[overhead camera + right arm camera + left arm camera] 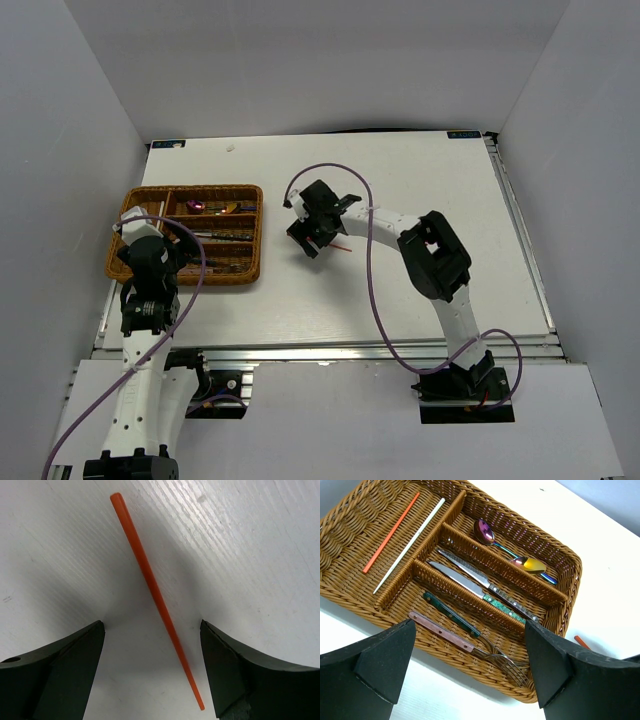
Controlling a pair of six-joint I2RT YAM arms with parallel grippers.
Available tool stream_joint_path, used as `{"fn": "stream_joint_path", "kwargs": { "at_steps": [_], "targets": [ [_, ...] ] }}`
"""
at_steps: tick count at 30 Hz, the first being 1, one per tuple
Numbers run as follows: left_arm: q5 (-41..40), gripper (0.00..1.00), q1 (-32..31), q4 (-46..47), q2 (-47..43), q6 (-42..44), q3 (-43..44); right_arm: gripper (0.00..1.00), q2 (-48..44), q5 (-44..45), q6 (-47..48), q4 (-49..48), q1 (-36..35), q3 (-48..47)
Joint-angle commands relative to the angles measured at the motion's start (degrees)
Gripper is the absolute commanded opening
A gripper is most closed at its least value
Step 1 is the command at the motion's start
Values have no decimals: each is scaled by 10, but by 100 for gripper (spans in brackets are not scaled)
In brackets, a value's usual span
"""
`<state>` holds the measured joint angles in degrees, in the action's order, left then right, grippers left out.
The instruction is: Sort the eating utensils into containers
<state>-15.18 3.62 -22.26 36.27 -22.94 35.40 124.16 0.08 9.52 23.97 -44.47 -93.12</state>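
Note:
The brown wicker tray (185, 189) sits at the table's left and fills the left wrist view (570, 587). Its long section holds a red chopstick (392, 530) and a white chopstick (412, 542). The three slots hold two spoons (532, 565), two knives (465, 570) and two forks (445, 632). My left gripper (160, 245) (470, 670) hovers open and empty over the tray's near edge. Another red chopstick (150, 580) (342, 244) lies on the white table. My right gripper (318, 235) (152, 630) is open, low over it, with a finger on each side.
The loose chopstick's tip (580, 641) shows on the table just right of the tray. White walls enclose the table at the back and on both sides. A purple cable (335, 168) loops above the right arm.

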Motion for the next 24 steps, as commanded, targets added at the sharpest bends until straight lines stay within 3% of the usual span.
{"fn": "stream_joint_path", "kwargs": {
  "at_steps": [1,5,9,15,21,22,24],
  "targets": [
    [12,98,-3,6,0,4,13,81,29,5,26,30,-5,-35],
    [11,98,-2,4,-2,4,13,80,62,-27,46,52,-4,-88],
    [11,98,-3,5,-6,5,13,71,105,-58,56,100,-4,-132],
    [11,98,-2,4,-4,6,13,35,106,-65,29,100,-5,-81],
    [19,98,-3,1,-15,4,13,13,32,-13,-13,27,-11,46],
    [25,98,-4,4,-17,4,10,0,21,-10,-28,15,-12,84],
    [52,98,-5,21,-21,7,6,0,0,-10,-47,-25,-12,117]
  ]
}}
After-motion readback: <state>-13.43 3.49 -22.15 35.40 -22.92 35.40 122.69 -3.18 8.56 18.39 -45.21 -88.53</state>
